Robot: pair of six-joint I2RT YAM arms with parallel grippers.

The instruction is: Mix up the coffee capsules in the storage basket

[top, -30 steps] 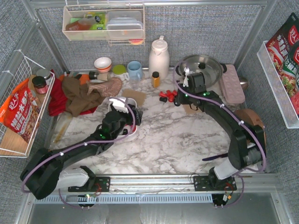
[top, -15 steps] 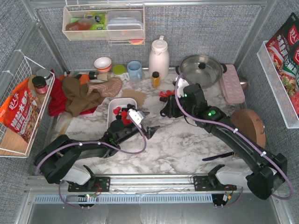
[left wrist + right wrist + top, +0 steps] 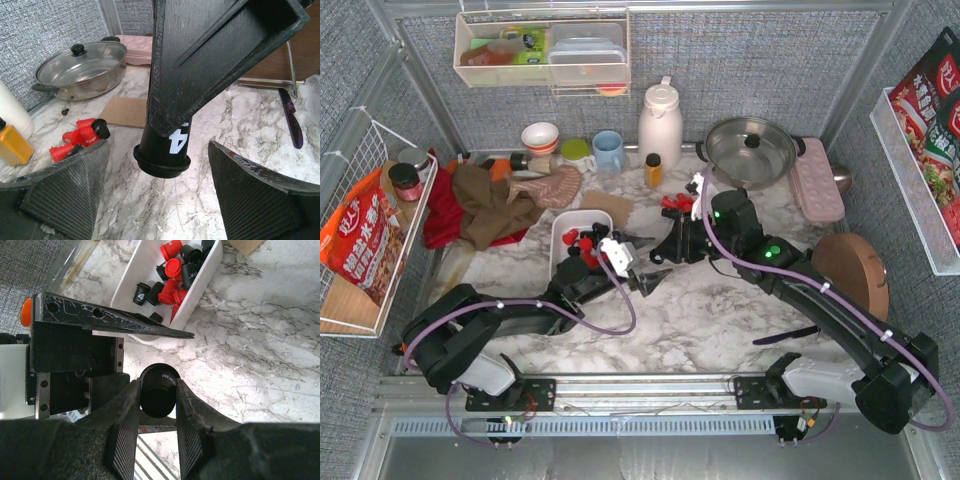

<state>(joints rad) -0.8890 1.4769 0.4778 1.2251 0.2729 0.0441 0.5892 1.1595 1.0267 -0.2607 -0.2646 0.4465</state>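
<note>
The right gripper pinches 1 black capsule at its tips, presented between the wide-spread fingers of the left gripper, apparently for a handover, with the storage basket of red and black coffee capsules just ahead of those tips.

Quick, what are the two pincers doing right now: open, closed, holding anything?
Left pincer: open, holding nothing.
Right pincer: closed on a black coffee capsule.
</note>
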